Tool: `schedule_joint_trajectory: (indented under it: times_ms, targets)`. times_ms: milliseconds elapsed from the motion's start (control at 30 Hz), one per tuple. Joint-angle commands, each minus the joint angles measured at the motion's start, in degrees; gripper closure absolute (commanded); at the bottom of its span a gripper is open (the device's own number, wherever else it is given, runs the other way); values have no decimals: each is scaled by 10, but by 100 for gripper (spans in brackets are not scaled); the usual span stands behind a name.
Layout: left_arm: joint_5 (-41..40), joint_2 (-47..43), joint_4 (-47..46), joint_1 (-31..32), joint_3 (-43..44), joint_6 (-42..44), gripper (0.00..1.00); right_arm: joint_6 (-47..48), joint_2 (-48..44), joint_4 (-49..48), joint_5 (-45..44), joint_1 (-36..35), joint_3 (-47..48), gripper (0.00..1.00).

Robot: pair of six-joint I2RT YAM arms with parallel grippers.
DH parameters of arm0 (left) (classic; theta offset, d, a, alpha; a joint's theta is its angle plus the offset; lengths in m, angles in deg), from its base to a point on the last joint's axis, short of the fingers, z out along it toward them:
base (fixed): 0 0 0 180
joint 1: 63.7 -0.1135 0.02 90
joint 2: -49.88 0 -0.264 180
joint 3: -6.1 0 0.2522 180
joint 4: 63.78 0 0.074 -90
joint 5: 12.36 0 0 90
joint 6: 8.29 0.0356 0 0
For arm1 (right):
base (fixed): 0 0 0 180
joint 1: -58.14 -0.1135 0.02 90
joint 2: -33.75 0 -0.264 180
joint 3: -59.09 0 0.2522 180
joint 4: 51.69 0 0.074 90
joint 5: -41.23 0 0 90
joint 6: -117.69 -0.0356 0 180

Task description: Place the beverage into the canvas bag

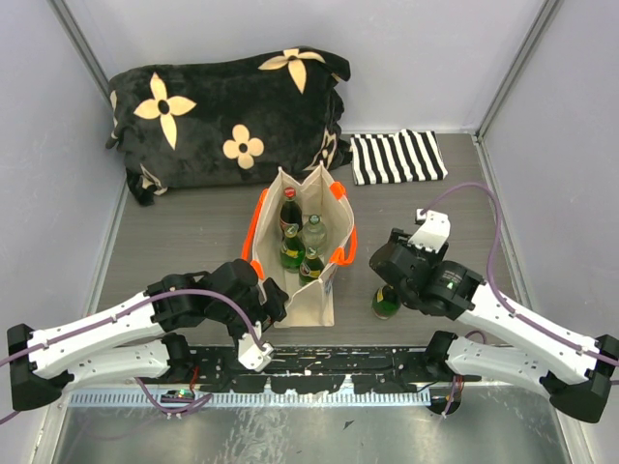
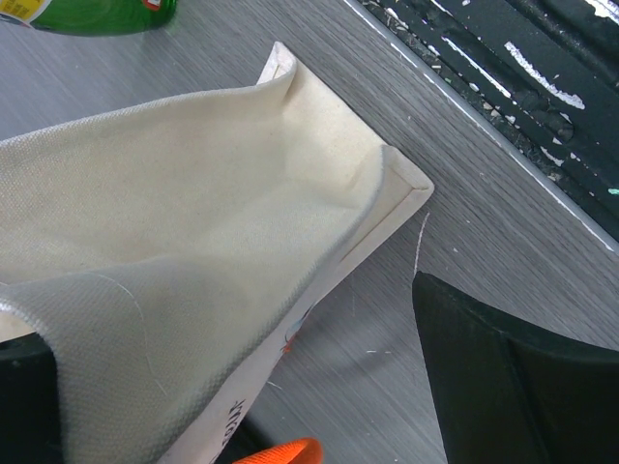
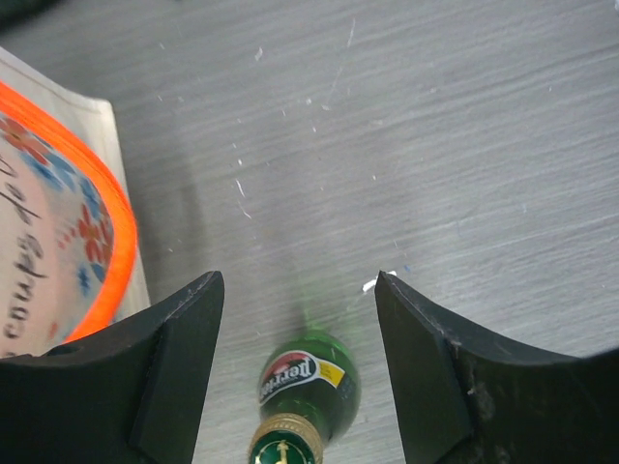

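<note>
The beverage, a green glass bottle (image 1: 386, 302) with a gold cap, stands upright on the table right of the canvas bag (image 1: 311, 300). In the right wrist view the bottle (image 3: 308, 382) sits between the fingers of my open right gripper (image 3: 298, 285), with a gap on each side. The beige bag with orange handles (image 1: 253, 232) stands open with other bottles (image 1: 290, 217) inside. My left gripper (image 1: 263, 302) is at the bag's near left corner, open wide. The bag's cloth (image 2: 193, 222) drapes over its left finger; the right finger (image 2: 503, 387) stands apart from the cloth.
A black flowered cushion (image 1: 227, 116) lies at the back left and a striped cloth (image 1: 397, 157) at the back right. Grey walls enclose the table. A dark rail (image 1: 329, 362) runs along the near edge between the arm bases.
</note>
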Motion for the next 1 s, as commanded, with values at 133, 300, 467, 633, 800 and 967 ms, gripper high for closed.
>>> schedule_joint_trajectory:
  times_ms: [133, 300, 467, 633, 800, 967]
  targets:
    - [1, 10, 26, 2, -9, -9, 1, -17, -24, -64, -6, 0, -67, 30]
    - [-2, 17, 28, 2, -7, -11, 1, 7, -22, -105, -12, -4, -80, 30]
    - [-4, 21, 30, 2, -6, -13, 1, 4, -17, -104, -13, -24, -79, 30]
    - [-5, 22, 29, 2, -7, -14, 1, -26, -12, -72, -5, -36, -79, 31]
    - [-5, 23, 29, 2, -9, -15, 1, -48, -8, -54, 3, -41, -86, 32]
    - [-8, 22, 27, 2, -11, -15, 1, -53, -7, -68, 2, -43, -109, 33]
